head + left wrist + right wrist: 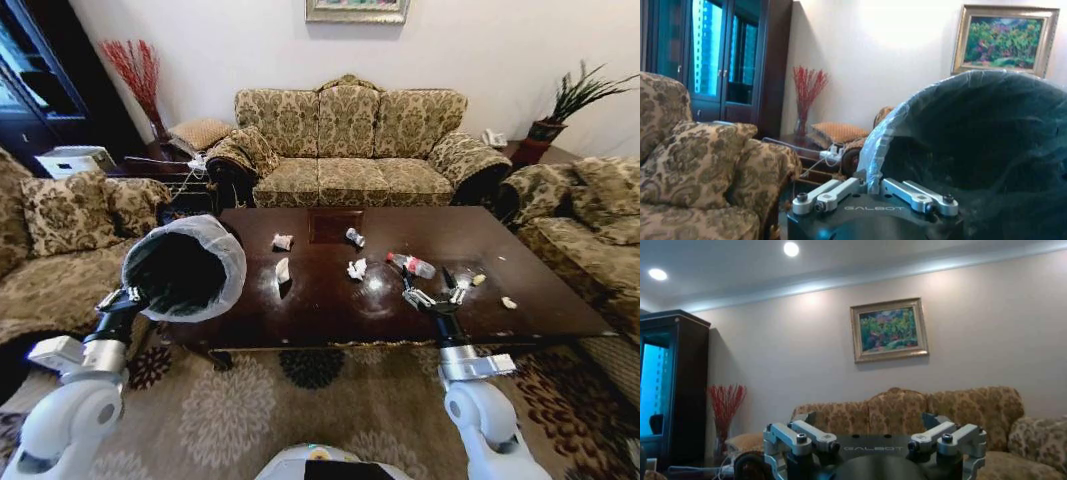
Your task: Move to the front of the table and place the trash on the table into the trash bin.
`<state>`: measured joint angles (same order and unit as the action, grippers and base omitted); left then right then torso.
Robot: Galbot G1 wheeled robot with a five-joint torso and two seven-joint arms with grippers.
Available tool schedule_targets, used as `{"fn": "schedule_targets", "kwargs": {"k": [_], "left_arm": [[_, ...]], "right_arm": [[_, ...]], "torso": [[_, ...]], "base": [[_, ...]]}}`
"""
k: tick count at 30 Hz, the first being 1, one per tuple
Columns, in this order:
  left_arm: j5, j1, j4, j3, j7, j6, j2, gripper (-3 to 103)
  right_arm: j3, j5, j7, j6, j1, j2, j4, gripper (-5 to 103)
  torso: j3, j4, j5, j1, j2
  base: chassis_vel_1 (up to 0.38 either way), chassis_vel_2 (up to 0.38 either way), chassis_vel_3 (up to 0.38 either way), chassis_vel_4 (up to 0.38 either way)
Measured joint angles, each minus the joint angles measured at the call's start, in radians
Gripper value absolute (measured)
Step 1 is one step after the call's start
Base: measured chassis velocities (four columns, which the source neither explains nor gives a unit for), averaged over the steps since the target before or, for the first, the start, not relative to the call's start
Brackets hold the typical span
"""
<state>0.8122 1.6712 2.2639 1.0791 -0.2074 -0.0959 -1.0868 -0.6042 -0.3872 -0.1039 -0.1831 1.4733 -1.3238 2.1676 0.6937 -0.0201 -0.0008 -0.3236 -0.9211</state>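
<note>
1. At the robot's left, the left gripper (128, 296) is clamped on the rim of the trash bin (185, 268), held tilted at the table's left end, dark mouth facing the camera; its whitish bag liner folds over the rim.
2. Over the near right part of the table (330, 305), the right gripper (435, 297) hovers with jaws spread wide, gripping nothing, arm reaching forward.
3. On the glossy dark brown top lie the trash: crumpled white paper wads (283, 242), a clear plastic bottle (412, 265), a small can (355, 237), pale scraps (509, 302); floral sofas (350, 140) surround it on a patterned rug (300, 410).
</note>
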Motion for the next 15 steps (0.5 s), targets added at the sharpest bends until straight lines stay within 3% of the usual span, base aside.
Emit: {"fn": "schedule_targets", "kwargs": {"k": [9,14,15], "left_arm": [[-0.003,0.004,-0.003,-0.011,0.005,-0.006,0.012,0],[-0.008,-0.003,-0.016,-0.025,0.005,-0.004,0.007,0],[-0.009,-0.003,-0.016,-0.028,0.005,-0.004,0.005,0]], "right_arm": [[0.021,0.026,-0.005,-0.025,0.013,-0.013,-0.045,100],[0.099,0.053,0.032,0.054,0.002,-0.026,-0.083,100],[0.132,0.051,0.047,0.11,0.006,-0.034,-0.082,100]], "torso": [[0.0,-0.0002,0.0005,0.001,0.0],[0.0,-0.0006,-0.0005,-0.001,0.0],[0.001,-0.0006,0.0,-0.001,0.0]], "base": [[0.007,0.405,0.0,-0.391],[0.014,0.193,-0.004,-0.234],[-0.009,0.124,0.021,-0.008]]}}
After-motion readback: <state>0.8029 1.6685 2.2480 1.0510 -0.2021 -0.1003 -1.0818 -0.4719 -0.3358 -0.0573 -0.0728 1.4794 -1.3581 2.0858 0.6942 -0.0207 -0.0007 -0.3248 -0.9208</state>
